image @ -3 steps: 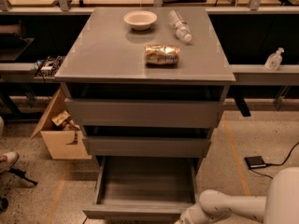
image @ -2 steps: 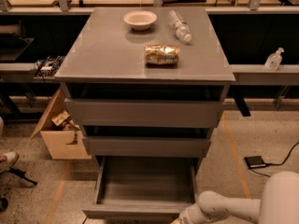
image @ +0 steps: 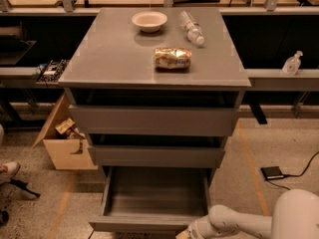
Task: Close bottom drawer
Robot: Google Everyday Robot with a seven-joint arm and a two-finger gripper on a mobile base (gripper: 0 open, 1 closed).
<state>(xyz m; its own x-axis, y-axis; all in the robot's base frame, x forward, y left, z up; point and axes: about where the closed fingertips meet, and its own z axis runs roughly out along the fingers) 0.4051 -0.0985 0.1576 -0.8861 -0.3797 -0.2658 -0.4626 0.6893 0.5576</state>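
The grey cabinet (image: 154, 59) has three drawers. The bottom drawer (image: 154, 195) is pulled well out, its shallow grey box empty, its flat front (image: 139, 225) at the frame's lower edge. The middle drawer front (image: 155, 156) and the top drawer front (image: 152, 119) stand slightly out. My white arm (image: 249, 220) reaches in from the lower right. The gripper (image: 187, 233) is at the right end of the bottom drawer's front, mostly cut off by the frame edge.
On the cabinet top lie a white bowl (image: 149, 20), a plastic bottle (image: 192, 28) and a gold drink can (image: 172, 58). An open cardboard box (image: 62, 138) stands on the floor at left. A small black device with a cable (image: 273, 173) lies at right. A shoe (image: 7, 170) shows at far left.
The arm has shifted very slightly; the bottom drawer looks equally far out.
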